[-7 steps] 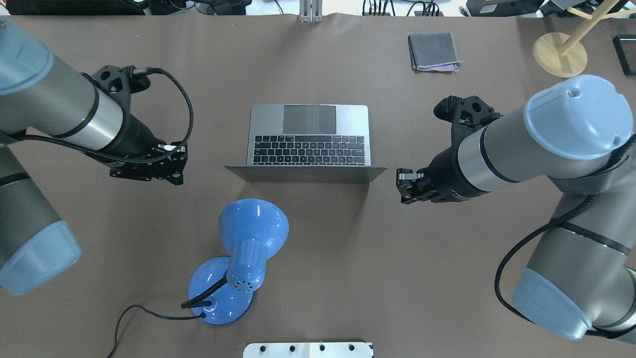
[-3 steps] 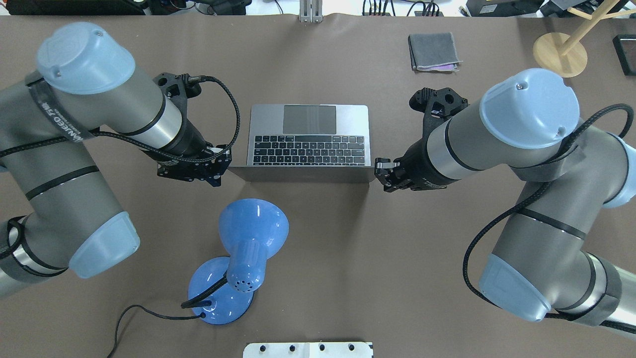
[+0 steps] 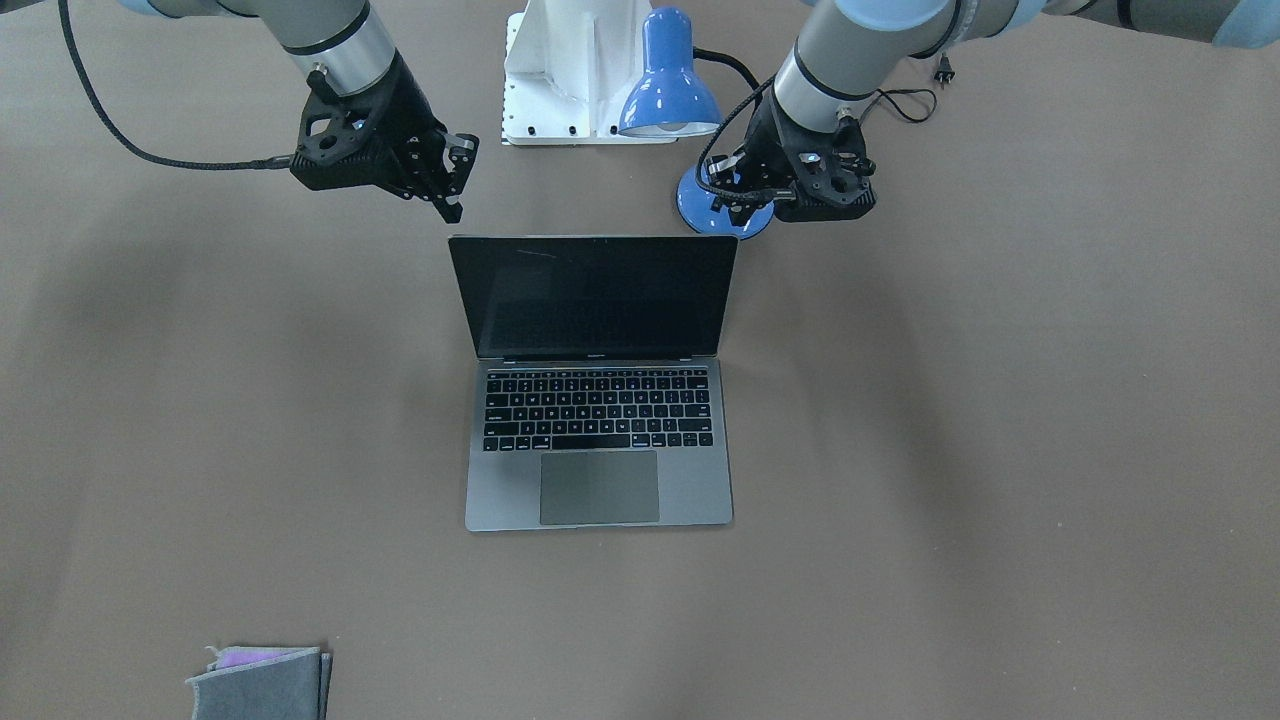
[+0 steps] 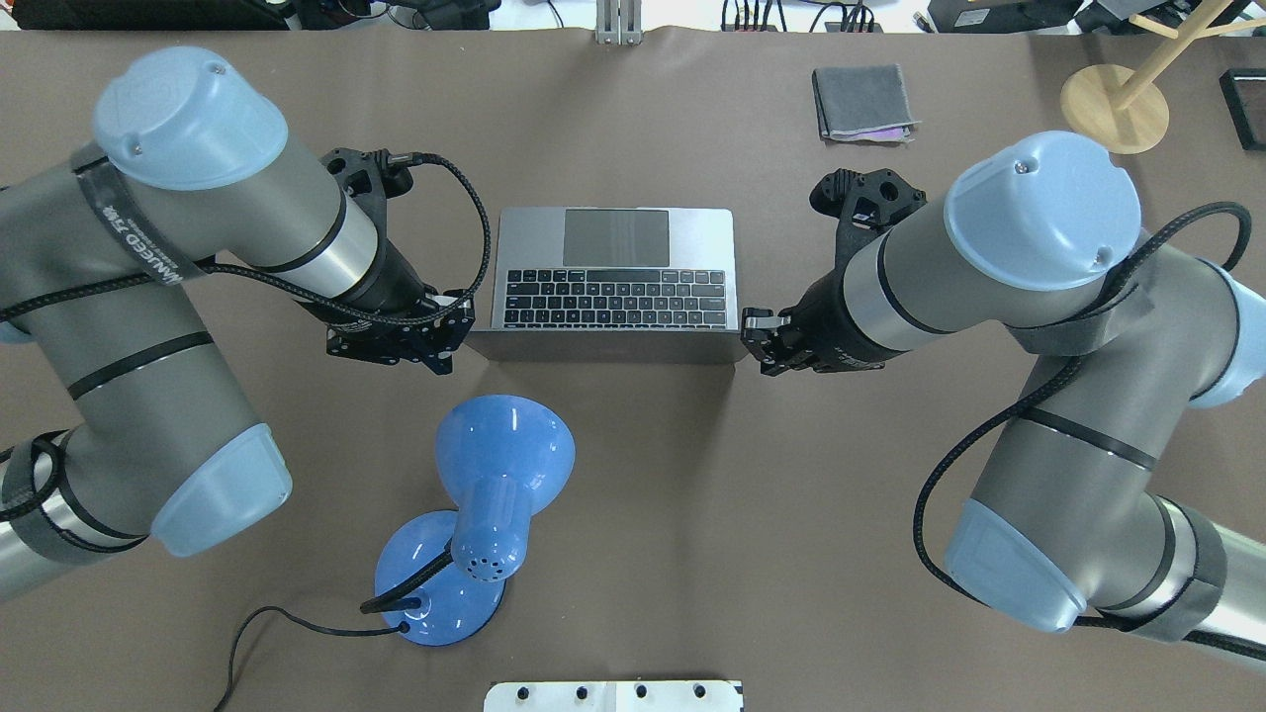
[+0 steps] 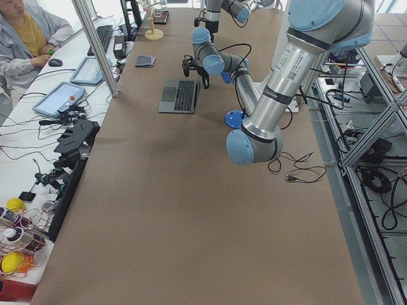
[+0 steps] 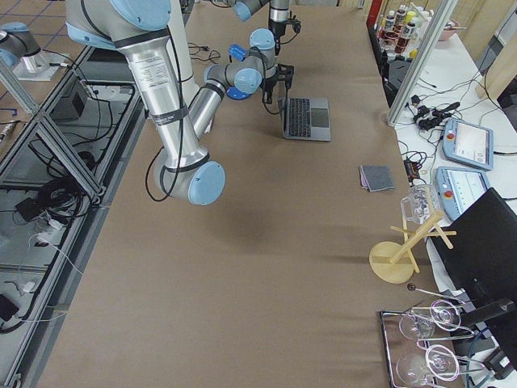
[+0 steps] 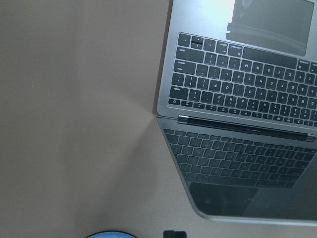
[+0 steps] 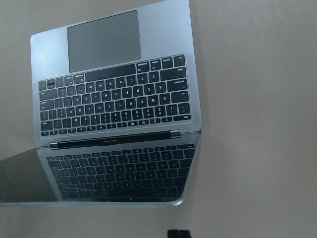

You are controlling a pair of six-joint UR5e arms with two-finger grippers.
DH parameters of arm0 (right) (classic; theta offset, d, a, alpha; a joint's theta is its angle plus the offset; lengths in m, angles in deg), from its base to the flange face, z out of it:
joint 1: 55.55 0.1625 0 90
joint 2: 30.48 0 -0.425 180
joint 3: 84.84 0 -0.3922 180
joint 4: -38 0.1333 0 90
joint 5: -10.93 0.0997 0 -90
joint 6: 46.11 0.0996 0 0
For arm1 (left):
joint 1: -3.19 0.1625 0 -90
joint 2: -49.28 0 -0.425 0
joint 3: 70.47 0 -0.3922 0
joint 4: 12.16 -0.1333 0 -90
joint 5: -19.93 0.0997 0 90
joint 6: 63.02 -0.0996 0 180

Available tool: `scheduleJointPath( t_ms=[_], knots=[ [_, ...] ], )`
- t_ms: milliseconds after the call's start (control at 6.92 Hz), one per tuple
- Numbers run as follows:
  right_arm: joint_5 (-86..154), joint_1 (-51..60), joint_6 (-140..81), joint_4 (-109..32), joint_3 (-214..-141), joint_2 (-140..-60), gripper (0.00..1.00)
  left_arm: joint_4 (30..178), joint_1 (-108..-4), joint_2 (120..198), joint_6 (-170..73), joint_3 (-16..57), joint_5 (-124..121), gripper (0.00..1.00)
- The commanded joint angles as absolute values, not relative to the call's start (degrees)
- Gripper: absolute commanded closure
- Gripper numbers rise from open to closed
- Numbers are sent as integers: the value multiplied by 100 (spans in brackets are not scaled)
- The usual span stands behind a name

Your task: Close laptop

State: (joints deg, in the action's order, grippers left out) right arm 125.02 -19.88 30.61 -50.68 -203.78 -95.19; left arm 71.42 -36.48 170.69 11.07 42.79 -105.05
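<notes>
- The lamp (image 4: 499, 465) is set toward the robot-side edge, near the back of the lid, so little room is left there for backing off.
- The left gripper (image 4: 443, 341) and right gripper (image 4: 764, 341) are held beside the lid's two top corners. Contact cannot be told. Each pincer seems drawn narrow, with nothing held.
- The laptop (image 4: 618, 267) is placed mid-table with its screen upright. Closing is judged not yet begun, and the lid is yet to be tipped toward the far edge.
- The cloth (image 4: 862, 102) is kept well apart, toward the far right corner.
</notes>
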Motion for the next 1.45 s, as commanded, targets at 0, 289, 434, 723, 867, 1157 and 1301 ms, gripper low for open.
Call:
scheduleJointPath(
  t_ms=[0, 289, 434, 723, 867, 1157, 1301],
  knots=[
    [12449, -1917, 3053, -5068, -20140, -9351, 100, 7160, -3627, 17231, 1107, 4116, -10514, 100],
    [12457, -1716, 3009, -5068, -19902, -9158, 100, 7195, -3627, 17311, 1090, 4036, -10436, 100],
    [12457, -1662, 2991, -5051, -19806, -9139, 100, 7473, -3636, 17286, 1072, 3923, -10244, 100],
    [12466, -1513, 2991, -5042, -19490, -8859, 100, 7582, -3644, 17294, 1063, 3807, -10102, 100],
    [12466, -1434, 2983, -5016, -19245, -8719, 100, 7843, -3662, 17311, 1054, 3572, -9962, 100],
    [12475, -1320, 2939, -4998, -18700, -8411, 100, 8590, -3872, 17312, 1054, 3071, -9846, 100],
    [12475, -1284, 2878, -4989, -18323, -8183, 100, 8975, -3995, 17312, 1054, 2825, -9803, 100]
  ],
)
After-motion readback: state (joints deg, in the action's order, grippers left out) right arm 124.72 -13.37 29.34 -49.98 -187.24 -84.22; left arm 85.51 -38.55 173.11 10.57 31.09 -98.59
